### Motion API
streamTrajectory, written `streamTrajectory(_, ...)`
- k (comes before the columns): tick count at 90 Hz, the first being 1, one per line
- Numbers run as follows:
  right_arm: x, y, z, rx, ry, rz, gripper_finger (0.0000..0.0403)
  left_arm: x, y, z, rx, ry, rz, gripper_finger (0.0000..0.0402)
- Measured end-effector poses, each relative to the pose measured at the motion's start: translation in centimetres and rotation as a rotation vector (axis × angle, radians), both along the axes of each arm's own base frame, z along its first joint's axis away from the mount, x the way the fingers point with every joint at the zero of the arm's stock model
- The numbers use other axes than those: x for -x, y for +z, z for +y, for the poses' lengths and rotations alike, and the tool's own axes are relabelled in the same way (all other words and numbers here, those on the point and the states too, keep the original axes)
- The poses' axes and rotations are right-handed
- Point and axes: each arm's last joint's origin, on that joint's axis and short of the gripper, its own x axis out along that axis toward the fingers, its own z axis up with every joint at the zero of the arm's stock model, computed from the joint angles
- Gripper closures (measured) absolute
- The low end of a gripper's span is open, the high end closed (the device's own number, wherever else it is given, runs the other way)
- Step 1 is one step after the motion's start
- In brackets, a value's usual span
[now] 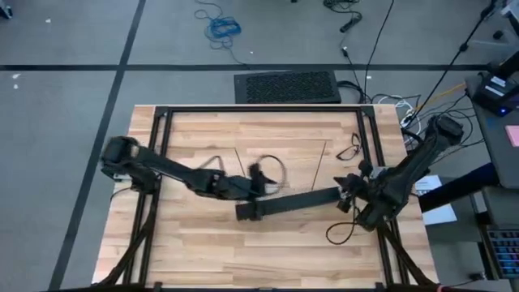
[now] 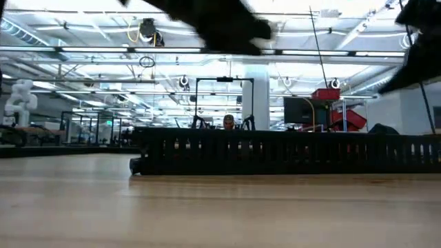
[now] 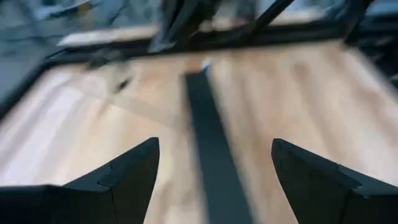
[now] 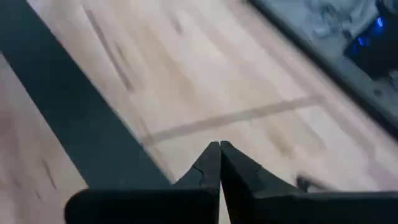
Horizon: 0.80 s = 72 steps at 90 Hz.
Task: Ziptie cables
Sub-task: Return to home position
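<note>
Left gripper point(image 3: 214, 144) spread above black bar point(image 1: 288, 204); right gripper point(image 4: 219, 147) closed at bar's end

Light wooden counter point(image 1: 203, 251), planks jointed, black metal rails point(image 1: 259, 108) around edge. Long black bar point(image 1: 288, 203) lies flat near middle, slightly askew, reaching toward right side. In low view its slotted side sits directly on wood. Behind bar: two straight zipties, both thin and dark. Dark wire loop point(image 1: 349, 149) near right rear rail.
</note>
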Motion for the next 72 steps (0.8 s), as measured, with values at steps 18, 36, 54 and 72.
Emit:
streamTrajectory(18,1.4,4.2,-1.5,-0.045,0.16,-0.264,0.0403,7.2,0.5,2.3,0.019,0.068,-0.089,0.0096)
streamTrajectory(36,1.4,6.5,-2.0,-0.052,0.556,-0.537,0.0403,12.4,-0.2,4.1,0.088,0.033,-0.293,0.0096)
streamTrajectory(54,0.8,2.6,-3.9,0.011,0.546,-0.63,0.0403,15.5,-3.7,5.2,0.142,0.047,-0.34,0.0096)
streamTrajectory(72,-0.3,-1.6,-5.4,-0.054,0.537,-0.662,0.0403,17.3,-5.9,5.3,0.19,0.043,-0.347,0.0096)
